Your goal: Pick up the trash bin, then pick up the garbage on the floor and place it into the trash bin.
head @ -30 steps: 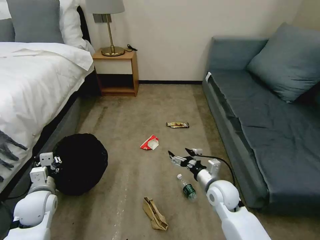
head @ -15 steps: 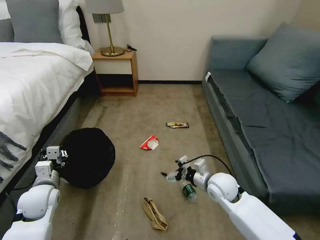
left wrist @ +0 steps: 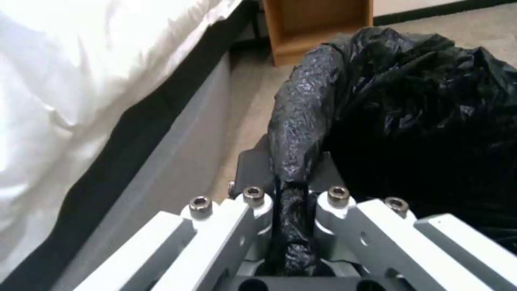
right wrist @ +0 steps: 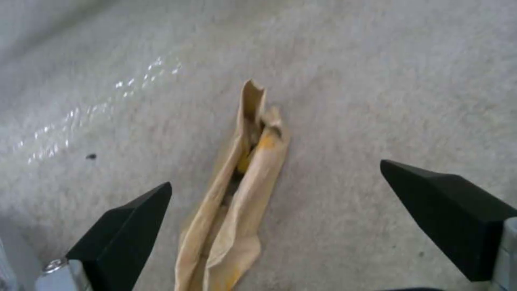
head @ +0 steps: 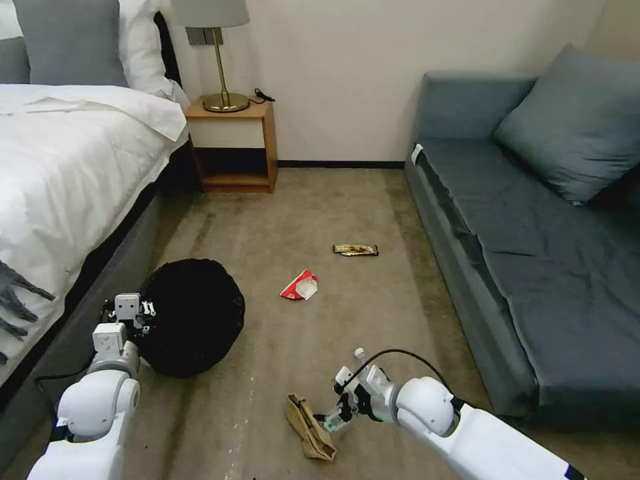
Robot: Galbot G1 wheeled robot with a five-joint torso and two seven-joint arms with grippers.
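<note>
Four pieces of garbage lie on the floor: one crumpled paper bag (head: 310, 428), one red-and-white carton (head: 300, 286), one snack wrapper (head: 355, 250), and one bottle whose cap (head: 359, 351) peeks out behind your right arm. One trash bin (head: 193, 317) hangs by the bed, your left gripper (left wrist: 291, 194) clamped on its liner rim. Your right gripper (right wrist: 274, 210) hovers over the paper bag, fingers (right wrist: 127, 226) spread wide, straddling it. The bag looks light, soft and crushable; pinch its thick folded middle.
</note>
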